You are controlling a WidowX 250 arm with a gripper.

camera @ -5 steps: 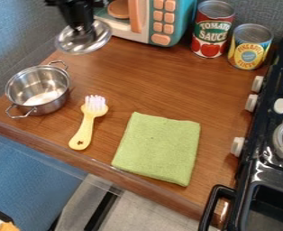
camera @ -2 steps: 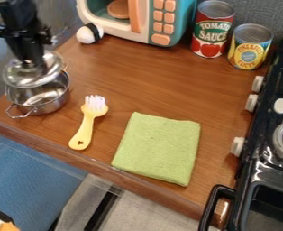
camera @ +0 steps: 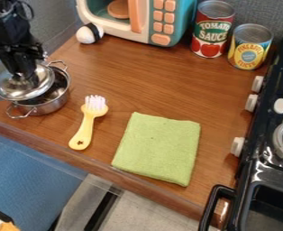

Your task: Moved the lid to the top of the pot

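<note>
1. My gripper (camera: 28, 79) hangs at L side of cam view, fingers closed on top of lid (camera: 10, 88).
2. Lid's partly over pot (camera: 50, 106), off-ctr, w/ some of pot's opening showing; can't tell re: rim contact.
3. Pot's on counter (camera: 162, 81), brush (camera: 86, 128) nearby.

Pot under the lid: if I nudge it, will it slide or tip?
The pot would probably slide rather than tip, being low and wide. Its thin-looking metal wall suggests little weight, so a nudge may shift it. The near loop handle juts out and could snag.
</note>
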